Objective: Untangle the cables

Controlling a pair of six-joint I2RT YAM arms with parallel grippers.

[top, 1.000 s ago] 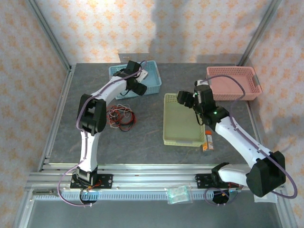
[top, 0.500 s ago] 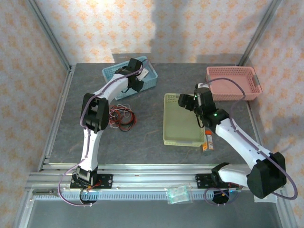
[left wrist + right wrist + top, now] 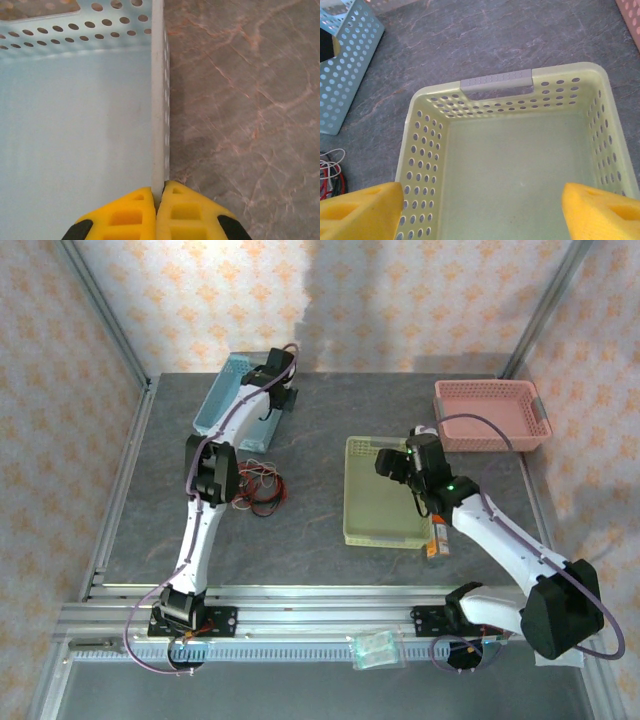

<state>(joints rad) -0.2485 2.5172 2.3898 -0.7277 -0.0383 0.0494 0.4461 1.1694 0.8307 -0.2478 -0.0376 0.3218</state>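
Cables: red, black and whitish tangle lying on worktop, left of centre in top view, apart from every basket; same tangle at lower left edge of right wrist view. Right jaws spread wide, hanging over yellow-green basket, centre-right. Left jaws closed tight on side wall of blue basket, upper left in top view. Pink basket upper right, far side of worktop.

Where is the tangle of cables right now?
In the top view the cables lie left of centre on the table, beside the left arm's elbow, left of the yellow-green basket.
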